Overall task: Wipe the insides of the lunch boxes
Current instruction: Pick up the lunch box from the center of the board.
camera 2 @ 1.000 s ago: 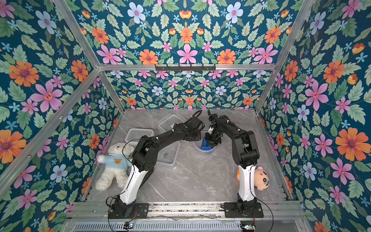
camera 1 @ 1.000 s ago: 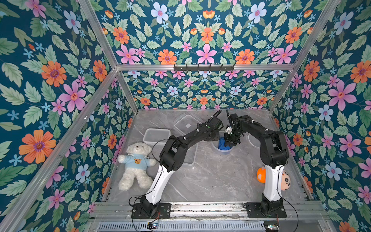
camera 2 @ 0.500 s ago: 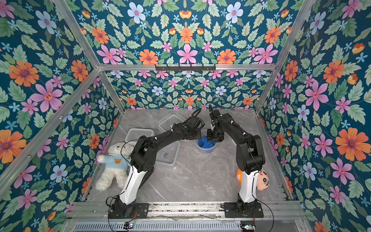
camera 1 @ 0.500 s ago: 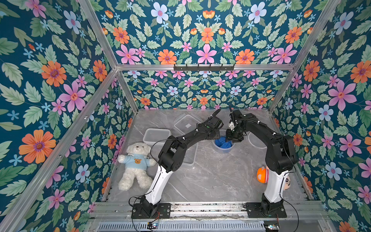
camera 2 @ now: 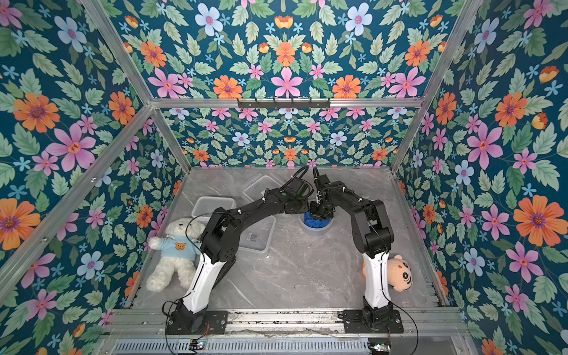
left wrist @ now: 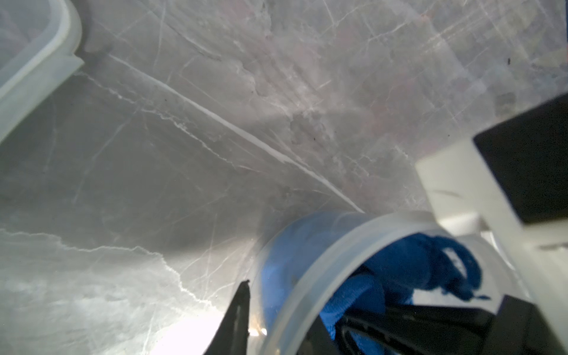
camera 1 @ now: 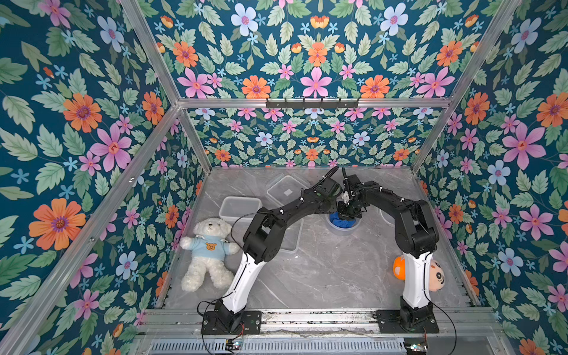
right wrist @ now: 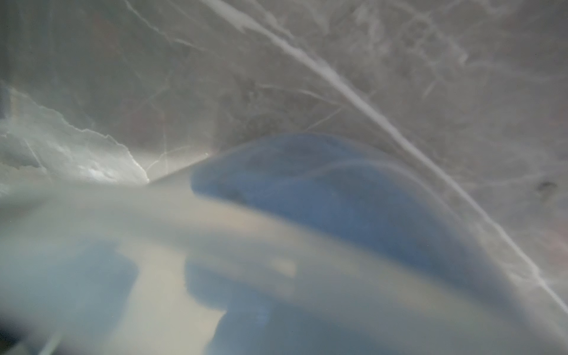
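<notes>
In both top views the round box (camera 1: 343,232) stands mid-surface toward the back edge, with the blue cloth (camera 1: 340,222) bunched inside. The left gripper (camera 1: 334,211) is at its left rim and the right gripper (camera 1: 349,212) is down over the cloth, the two heads almost touching, so a wide sweep could knock one against the other. The small box (camera 1: 240,207) sits near the left edge and the big box (camera 1: 292,238) lies partly under the left arm, neither with a cloth in it, so most of the job looks undone. The surface (camera 1: 322,270) is grey, marble-patterned, walled by flowered panels on a metal frame, with a teddy bear (camera 1: 207,249) by the left edge, a soft toy (camera 1: 436,273) by the right edge and a lid (camera 1: 285,190) near the back edge. In the left wrist view the left gripper's jaws straddle the round box's wall, one finger (left wrist: 239,316) outside and the other inside beside the cloth, pinching it as far as I can judge. The plastic looks thin and light, so a hard rub could tip the box or drag the wall out of that pinch. The right wrist view is a blur of pale plastic and blue over the grey surface. I cannot tell whether the right gripper is closed on the cloth, and if it is not, it would rub bare plastic and leave the cloth behind.
</notes>
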Motion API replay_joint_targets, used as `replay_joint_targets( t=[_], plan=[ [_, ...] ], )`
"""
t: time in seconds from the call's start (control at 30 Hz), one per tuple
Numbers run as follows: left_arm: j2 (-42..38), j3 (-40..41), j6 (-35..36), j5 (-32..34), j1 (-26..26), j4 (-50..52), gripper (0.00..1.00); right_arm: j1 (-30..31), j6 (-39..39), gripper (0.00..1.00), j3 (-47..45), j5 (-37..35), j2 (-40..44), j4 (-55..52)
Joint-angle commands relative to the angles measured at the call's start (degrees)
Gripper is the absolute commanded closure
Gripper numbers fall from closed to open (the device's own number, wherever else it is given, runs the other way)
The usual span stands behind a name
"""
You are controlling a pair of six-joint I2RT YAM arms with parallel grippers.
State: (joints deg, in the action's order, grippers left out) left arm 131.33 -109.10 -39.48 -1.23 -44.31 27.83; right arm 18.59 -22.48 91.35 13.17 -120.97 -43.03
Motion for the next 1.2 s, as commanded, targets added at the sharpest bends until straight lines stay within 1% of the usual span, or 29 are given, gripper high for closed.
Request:
replay_joint_targets(
  t=[0.0, 0.03, 0.07, 0.13, 0.17, 0.2, 0.27, 0.37, 0.47, 0.57, 0.63, 0.73, 0.8, 0.9, 1.03, 1.1, 1.17],
  plan=[
    [0.14, -0.12, -1.02, -0.15, 0.0, -0.75, 0.76, 0.22, -4.8, 1.0, 0.1, -5.16, -0.16, 2.01],
    [0.18, -0.06, -1.07, -0.41, -0.02, -0.81, 0.76, 0.2, -5.38, 1.0, 0.14, -4.98, -0.07, 3.76],
    [0.2, -0.07, -1.17, -0.61, -0.04, -0.88, 0.76, 0.21, -5.69, 1.0, 0.06, -3.24, -0.17, 6.22],
    [0.34, -0.14, -1.23, -0.74, -0.09, -1.1, 0.76, 0.52, -5.99, 1.0, -0.66, 3.04, -0.5, 11.75],
    [0.48, -0.23, -1.37, -0.72, -0.08, -1.12, 0.76, 0.68, -6.16, 1.0, -0.63, 7.33, -1.2, 13.8],
    [0.64, -0.44, -1.39, -0.72, -0.14, -1.2, 0.77, 1.09, -6.3, 1.0, -0.09, 10.85, -2.05, 14.21],
    [1.0, -1.0, -1.48, -0.53, -0.14, -1.16, 0.77, 2.4, -4.89, 1.0, 0.43, 13.75, -2.85, 12.24],
    [1.84, -2.53, -1.39, -0.13, -0.1, -0.61, 0.78, 4.68, -1.55, 1.0, -1.63, 14.07, -1.32, 6.07],
    [2.24, -3.57, -1.2, 0.6, -0.06, -0.24, 0.79, 4.98, 1.61, 1.0, -5.84, 11.22, 1.41, -1.45],
    [2.1, -3.63, -0.94, 1.27, -0.03, -0.06, 0.79, 5.05, 5.63, 1.0, -8.79, 3.83, 3.84, -9.38],
    [1.74, -3.49, -0.85, 1.73, -0.02, 0.19, 0.79, 4.8, 7.66, 1.0, -8.84, -2.06, 4.66, -14.34],
    [0.95, -2.71, -0.6, 2.32, 0.0, 0.38, 0.8, 3.87, 8.26, 1.0, -6.49, -11.15, 5.31, -19.85],
    [0.13, -1.82, -0.5, 2.64, -0.03, 0.38, 0.8, 3.02, 7.05, 1.0, -3.68, -17.94, 5.1, -22.08],
    [-1.34, 0.05, -0.38, 2.55, -0.14, 0.1, 0.8, 1.1, 4.59, 1.0, 2.01, -24.28, 3.32, -22.86],
    [-2.74, 2.9, -0.54, 1.62, -0.38, -1.02, 0.81, -0.04, 1.98, 1.0, 11.24, -26.55, -1.3, -20.88],
    [-3.02, 3.87, -0.68, 0.99, -0.5, -1.73, 0.81, -0.04, 1.08, 1.0, 14.98, -24.4, -3.62, -17.58],
    [-2.85, 4.55, -1.05, -0.06, -0.67, -2.57, 0.81, -0.09, 0.72, 1.0, 16.69, -19.28, -5.1, -12.6]
  ],
)
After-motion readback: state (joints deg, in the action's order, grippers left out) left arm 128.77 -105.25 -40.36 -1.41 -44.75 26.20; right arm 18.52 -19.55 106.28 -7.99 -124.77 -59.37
